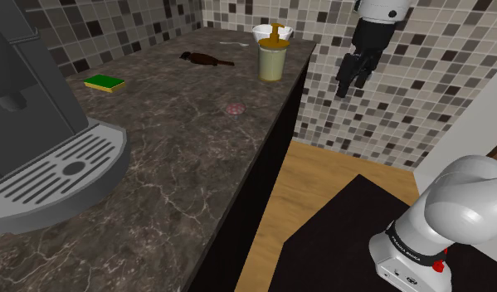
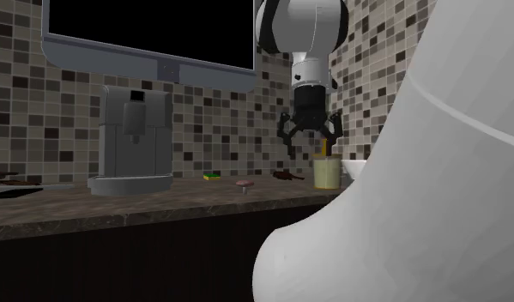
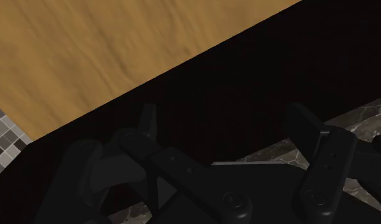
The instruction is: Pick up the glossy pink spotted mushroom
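Observation:
The small pink mushroom stands on the dark marble counter, close to its edge; it is also the pink cap in the second exterior view. My black gripper hangs in the air beyond the counter's edge, above the floor and well above and to the shoulder view's right of the mushroom. Its fingers are spread apart with nothing between them, so the gripper is open. In the wrist view the gripper looks down on the wooden floor, the dark cabinet front and a strip of marble.
A grey coffee machine takes up the counter's near end. Farther back are a green sponge, a brown bottle lying down, a yellowish pump jar and a white bowl. Tiled walls enclose the corner.

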You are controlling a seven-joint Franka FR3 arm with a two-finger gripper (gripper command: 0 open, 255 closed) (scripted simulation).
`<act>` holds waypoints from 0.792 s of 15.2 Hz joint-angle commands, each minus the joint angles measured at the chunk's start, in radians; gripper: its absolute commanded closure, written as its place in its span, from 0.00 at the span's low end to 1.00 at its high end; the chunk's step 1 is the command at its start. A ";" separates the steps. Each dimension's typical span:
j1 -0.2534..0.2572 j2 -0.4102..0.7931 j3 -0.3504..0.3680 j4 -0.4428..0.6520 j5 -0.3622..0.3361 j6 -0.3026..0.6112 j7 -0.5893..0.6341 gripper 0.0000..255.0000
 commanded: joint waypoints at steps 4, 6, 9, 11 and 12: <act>0.010 0.101 0.035 0.047 0.026 0.046 0.040 0.00; 0.016 0.170 0.057 0.085 0.040 0.073 0.066 0.00; 0.024 0.276 0.088 0.150 0.056 0.108 0.105 0.00; 0.029 0.349 0.108 0.200 0.062 0.127 0.131 0.00; 0.031 0.386 0.118 0.226 0.064 0.135 0.144 0.00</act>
